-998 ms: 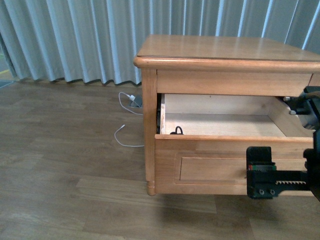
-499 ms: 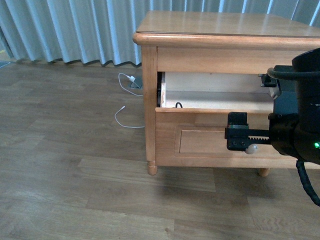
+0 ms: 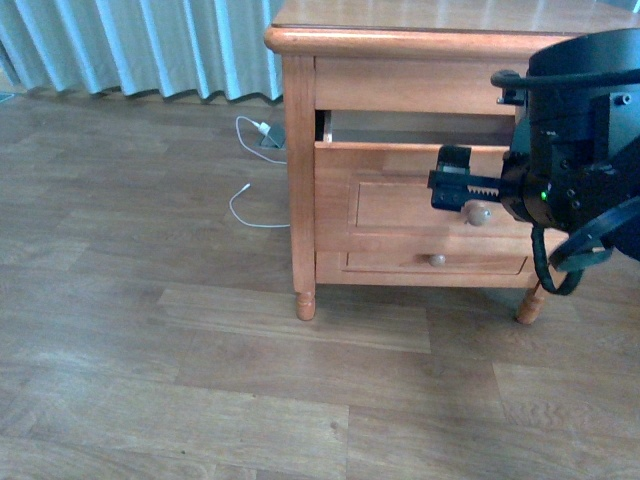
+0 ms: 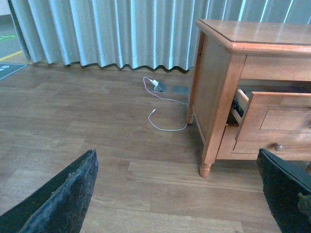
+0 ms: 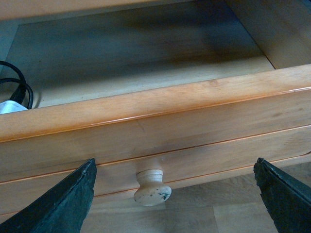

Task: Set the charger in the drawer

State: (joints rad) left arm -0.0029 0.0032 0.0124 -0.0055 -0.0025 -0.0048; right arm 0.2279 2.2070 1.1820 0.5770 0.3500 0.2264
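Since before, the drawer [image 3: 420,150] looks less open; charger [image 5: 10,104], light and floppy-corded, inside at nine o'clock. Right gripper [image 5: 172,194] apart, empty.

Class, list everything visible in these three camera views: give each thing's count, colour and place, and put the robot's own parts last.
Nightstand: one, honey-brown wood, on the floor before the curtain.
Drawer: one, upper, honey-brown, partly open.
Knob: one, round, pale wood, on that drawer's front.
Lower drawer: one, matching, closed.
Charger: one, white with black cord, inside the upper drawer.
White cable: one, on the floor by the nightstand.
Curtain: pale blue-grey, behind.
Floor: brown wood planks.
Left gripper: black fingers, open.
Right gripper: black fingers, open, around the knob.
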